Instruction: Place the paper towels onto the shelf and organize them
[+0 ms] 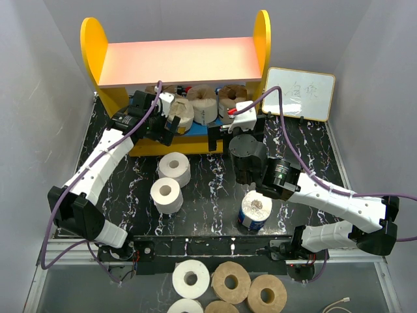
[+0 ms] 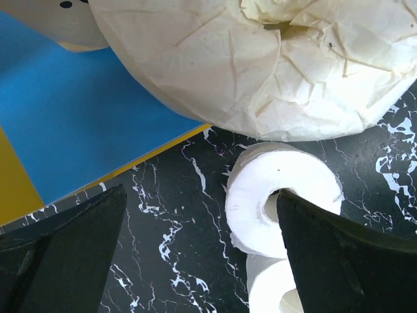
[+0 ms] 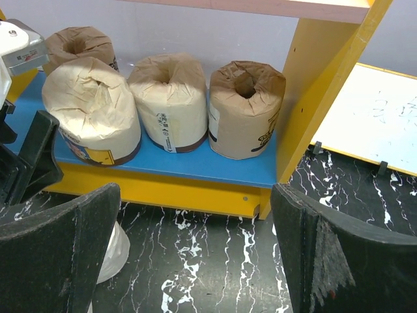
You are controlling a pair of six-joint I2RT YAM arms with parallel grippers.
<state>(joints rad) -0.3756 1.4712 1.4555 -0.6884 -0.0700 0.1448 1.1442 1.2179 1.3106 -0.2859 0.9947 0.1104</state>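
The left gripper [image 2: 202,195] hangs spread and empty at the shelf [image 1: 176,59], whose blue lower board [image 3: 195,166] holds four tan rolls [image 3: 171,101]. Two white rolls [image 1: 173,166] stand core-up on the table [image 1: 215,189] just in front of it, nearer than to the equally open right gripper [image 1: 218,132].

It seems to be a robotics lab test cell. A black marbled worktop [image 1: 208,195] is closed in by plain grey panels [image 1: 39,78]. A left arm [image 1: 98,163] and a right arm [image 1: 332,195] are bolted at its near edge, with a purple cable [image 1: 47,228]. A whiteboard [image 1: 300,92] stands at the far right corner and a bright shelf [image 1: 182,59] at the far edge.
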